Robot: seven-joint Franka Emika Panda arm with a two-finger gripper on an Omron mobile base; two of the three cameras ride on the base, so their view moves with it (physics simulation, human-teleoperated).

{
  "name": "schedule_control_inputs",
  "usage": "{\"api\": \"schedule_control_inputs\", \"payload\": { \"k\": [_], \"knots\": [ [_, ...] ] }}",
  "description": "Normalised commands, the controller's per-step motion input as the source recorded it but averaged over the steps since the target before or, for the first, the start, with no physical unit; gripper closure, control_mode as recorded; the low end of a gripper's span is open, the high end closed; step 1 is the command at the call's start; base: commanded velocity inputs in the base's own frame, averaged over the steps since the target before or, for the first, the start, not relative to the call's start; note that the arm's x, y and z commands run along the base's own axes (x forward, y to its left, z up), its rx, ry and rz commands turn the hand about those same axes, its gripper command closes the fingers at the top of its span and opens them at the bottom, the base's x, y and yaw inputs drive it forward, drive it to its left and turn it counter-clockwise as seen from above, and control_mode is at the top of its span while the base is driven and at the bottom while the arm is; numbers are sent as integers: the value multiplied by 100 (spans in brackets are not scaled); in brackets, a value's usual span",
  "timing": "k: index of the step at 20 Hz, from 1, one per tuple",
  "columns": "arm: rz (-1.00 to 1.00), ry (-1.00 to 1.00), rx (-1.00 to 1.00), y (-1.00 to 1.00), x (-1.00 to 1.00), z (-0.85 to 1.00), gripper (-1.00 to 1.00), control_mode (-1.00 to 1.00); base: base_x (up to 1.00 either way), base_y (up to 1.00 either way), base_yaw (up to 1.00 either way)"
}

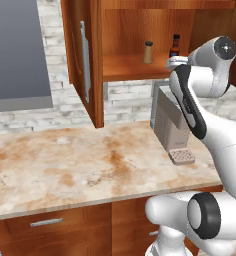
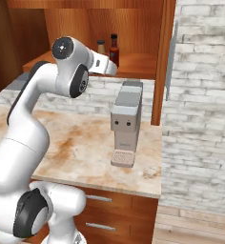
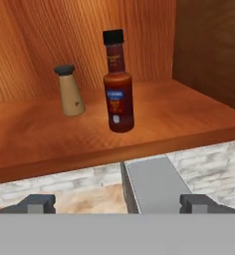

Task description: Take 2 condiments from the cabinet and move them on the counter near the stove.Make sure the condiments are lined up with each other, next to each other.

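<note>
The gripper [image 3: 117, 203] stood wide open and empty, just short of the open cabinet [image 1: 90, 60]. On its shelf [image 3: 50, 134] the sauce bottle [image 3: 118, 84] stood upright, with the tan shaker [image 3: 69, 92] to its left and slightly farther back, both apart from the fingers.

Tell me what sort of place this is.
A rendered home kitchen, most likely: a marbled stone counter over wooden drawers, an open wall cabinet holding a sauce bottle and shaker, and a coffee machine.
</note>
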Motion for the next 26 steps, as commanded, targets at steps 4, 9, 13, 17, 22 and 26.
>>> {"api": "schedule_control_inputs", "payload": {
  "k": [4,9,13,17,22,26],
  "knots": [
    [-4,1,0,-24,59,4,-100,-100,0,0,0],
    [-1,1,0,-12,61,0,-100,-100,0,0,0],
    [0,0,0,0,61,0,-100,-100,0,0,0],
    [0,0,0,1,42,0,-100,-100,0,0,0],
    [0,0,0,0,26,0,-100,-100,0,0,0],
    [0,0,0,0,25,-1,-100,-100,0,0,0]
  ]
}}
